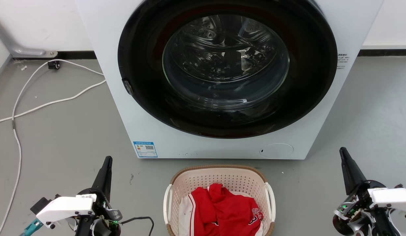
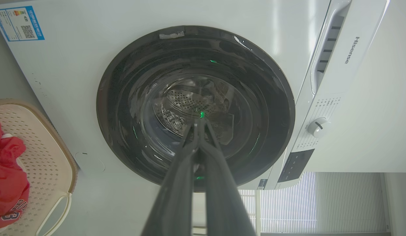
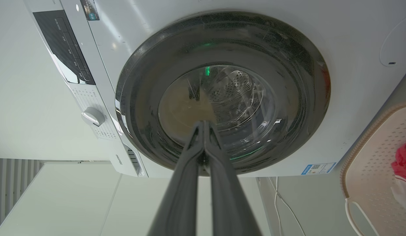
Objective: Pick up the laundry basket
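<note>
**Both grippers empty, basket waiting between them**

The left gripper [image 1: 107, 162] has its two dark fingers pressed together on nothing; its wrist view shows the tips [image 2: 199, 124] meeting against the washer door. The right gripper [image 1: 344, 154] is the same, its fingers closed tip to tip [image 3: 203, 125] and holding nothing. Each hangs over bare floor [image 1: 58, 141], well apart from the laundry basket [image 1: 219, 179].

The basket sits on the floor between the two grippers, low and centred in the head view, just in front of the washer [image 1: 117, 98]. A red garment [image 1: 222, 209] with white trim lies inside it.

The step in hand looks like the reach to the handles, with no contact yet. To do it well, both grippers should open first, then come inward, the left to the left handle [image 1: 167, 203] and the right to the right handle [image 1: 272, 200]. Closing on both at the same height and lifting together should keep the basket level. The washer front is close behind the far rim, so the lift is best made straight up or slightly back.

Counted: two grippers, one basket, two white handles, one washer with one round door [image 1: 226, 65], and one blue label [image 1: 145, 149]. A white cable [image 1: 58, 101] trails on the floor at the left.
</note>
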